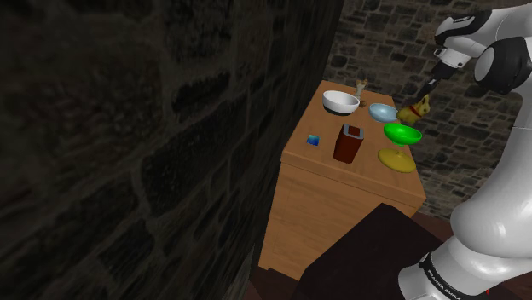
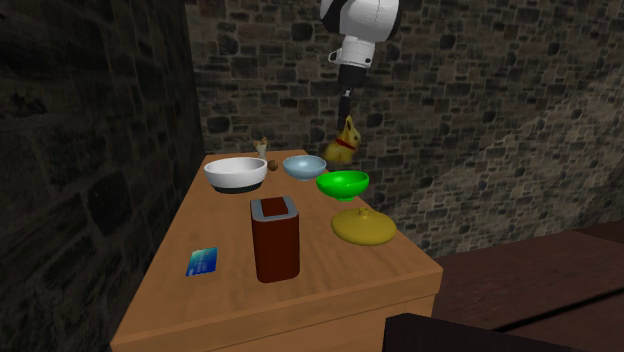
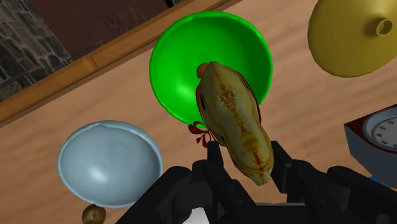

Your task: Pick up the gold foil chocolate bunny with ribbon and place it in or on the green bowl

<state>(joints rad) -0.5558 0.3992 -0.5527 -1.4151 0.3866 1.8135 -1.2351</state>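
Observation:
The gold foil bunny (image 3: 233, 118) with a red ribbon hangs in the air, clasped between my black fingers. My gripper (image 3: 245, 162) is shut on it. In the second exterior view the bunny (image 2: 343, 140) floats above the table, just behind the green bowl (image 2: 343, 183). The shoulder view has the bunny (image 1: 416, 110) a little above and beyond the green bowl (image 1: 401, 134). Seen from the wrist, the green bowl (image 3: 184, 60) lies directly below the bunny's head end.
A pale blue bowl (image 2: 304, 166) and a white bowl (image 2: 236, 172) stand behind the green one. A yellow lid (image 2: 364, 227), a brown box with a grey top (image 2: 275, 238) and a small blue card (image 2: 202, 261) lie on the wooden table (image 2: 330, 285). Stone walls surround it.

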